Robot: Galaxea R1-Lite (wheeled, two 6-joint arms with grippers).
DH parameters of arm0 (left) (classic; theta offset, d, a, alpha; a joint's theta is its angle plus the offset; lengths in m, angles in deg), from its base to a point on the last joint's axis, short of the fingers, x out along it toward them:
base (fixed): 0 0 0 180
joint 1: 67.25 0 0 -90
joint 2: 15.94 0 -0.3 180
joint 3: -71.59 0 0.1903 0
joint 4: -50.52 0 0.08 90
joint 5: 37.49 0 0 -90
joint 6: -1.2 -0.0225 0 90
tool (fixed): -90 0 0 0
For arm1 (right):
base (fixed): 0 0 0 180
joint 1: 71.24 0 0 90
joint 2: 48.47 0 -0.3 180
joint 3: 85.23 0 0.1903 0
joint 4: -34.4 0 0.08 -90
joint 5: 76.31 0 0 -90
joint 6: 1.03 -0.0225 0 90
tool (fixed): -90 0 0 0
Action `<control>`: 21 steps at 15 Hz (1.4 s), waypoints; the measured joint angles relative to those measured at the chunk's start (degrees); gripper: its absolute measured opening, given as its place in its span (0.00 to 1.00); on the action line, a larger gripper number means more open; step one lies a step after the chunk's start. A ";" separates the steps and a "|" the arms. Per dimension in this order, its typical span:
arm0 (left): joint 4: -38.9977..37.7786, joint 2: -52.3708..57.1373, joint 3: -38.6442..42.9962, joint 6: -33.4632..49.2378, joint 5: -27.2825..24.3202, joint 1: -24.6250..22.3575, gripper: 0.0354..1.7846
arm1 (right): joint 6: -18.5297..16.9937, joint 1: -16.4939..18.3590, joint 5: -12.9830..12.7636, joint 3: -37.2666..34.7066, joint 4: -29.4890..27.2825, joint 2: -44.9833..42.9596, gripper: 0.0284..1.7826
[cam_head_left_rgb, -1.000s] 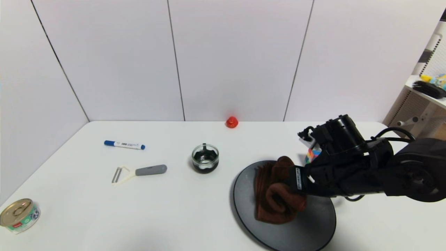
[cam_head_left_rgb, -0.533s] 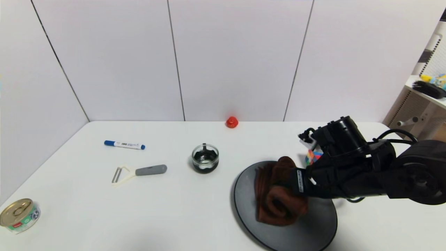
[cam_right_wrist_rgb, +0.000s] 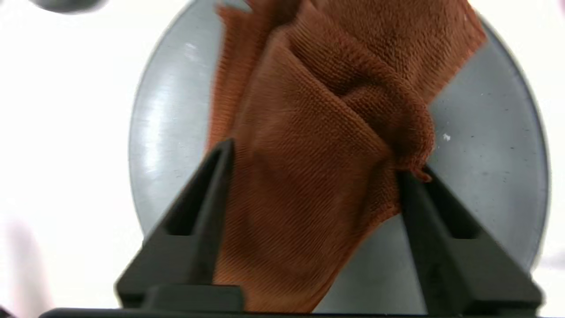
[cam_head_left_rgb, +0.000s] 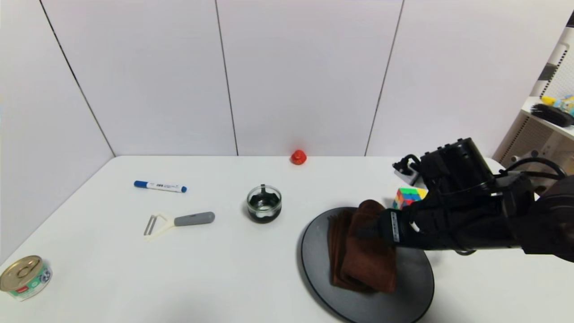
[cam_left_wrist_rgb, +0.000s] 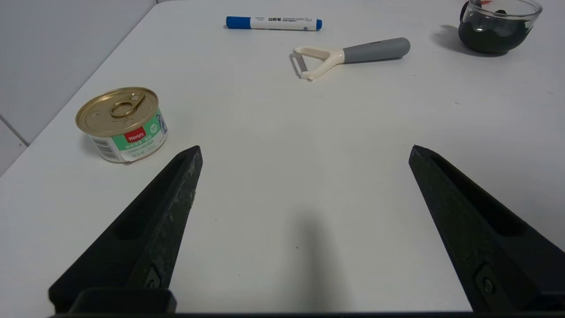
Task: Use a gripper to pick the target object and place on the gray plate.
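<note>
The dark brown towel (cam_head_left_rgb: 358,255) lies loosely folded on the gray plate (cam_head_left_rgb: 403,296) at the front right of the table. My right gripper (cam_head_left_rgb: 374,229) hovers low over the towel's right side, open. In the right wrist view the towel (cam_right_wrist_rgb: 318,110) lies on the plate (cam_right_wrist_rgb: 485,154) between and beneath my right gripper's (cam_right_wrist_rgb: 318,161) spread fingers. My left gripper (cam_left_wrist_rgb: 304,150) is open and empty above bare table at the front left, out of the head view.
A multicoloured cube (cam_head_left_rgb: 408,196) stands just behind the plate, beside my right arm. A glass bowl (cam_head_left_rgb: 264,204), peeler (cam_head_left_rgb: 179,222), blue marker (cam_head_left_rgb: 160,186), tin can (cam_head_left_rgb: 24,277) and small red object (cam_head_left_rgb: 298,157) lie to the left and back. A shelf stands far right.
My right gripper has opened. The towel has dropped out of its bunched shape and settled flatter on the plate. The cube shows more.
</note>
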 joint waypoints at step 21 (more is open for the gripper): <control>0.00 0.00 0.00 0.02 -0.02 0.00 0.94 | 19.79 17.70 -7.67 -22.42 -1.27 -66.37 0.94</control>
